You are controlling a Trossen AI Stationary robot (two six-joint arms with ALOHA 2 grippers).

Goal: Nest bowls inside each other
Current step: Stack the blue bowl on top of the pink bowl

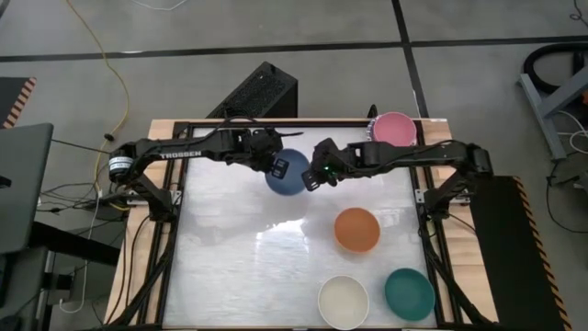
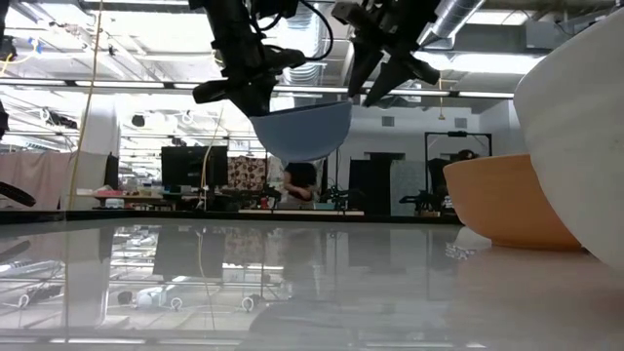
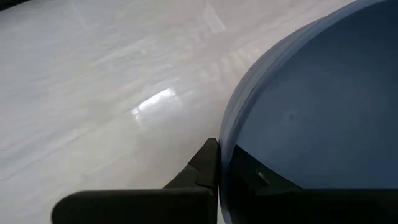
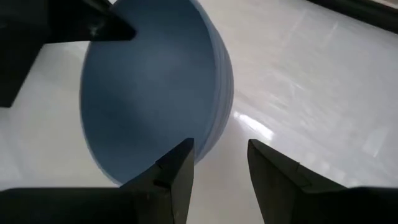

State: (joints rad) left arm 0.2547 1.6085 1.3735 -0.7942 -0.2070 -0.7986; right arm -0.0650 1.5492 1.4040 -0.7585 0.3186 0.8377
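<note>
Both grippers meet over the far middle of the table (image 1: 230,267). From the left, the left gripper (image 1: 275,167) reaches in with its arm stretched along the far edge, and its fingers (image 3: 199,171) are pinched tight on the rim of the blue bowl (image 1: 287,176). The low view shows that bowl hanging clear above the shiny tabletop, roughly level, open side up, gripped at its left rim. The right gripper (image 1: 315,175) comes in from the opposite side with its arm likewise stretched along the far edge. Its fingers (image 4: 177,171) are spread apart and hold nothing; in the right wrist view they sit just at the near rim of the blue bowl, one finger over the bowl's inside and the other outside it. Whether they touch the rim cannot be told.

Five bowls are visible, one of each colour. The blue one is in the air. A pink bowl (image 1: 393,129) sits at the far right edge of the table, partly under the right arm. An orange bowl (image 1: 356,230) rests right of centre. A cream bowl (image 1: 343,302) and a teal bowl (image 1: 409,293) stand near each other at the near right, apart, not nested.
</note>
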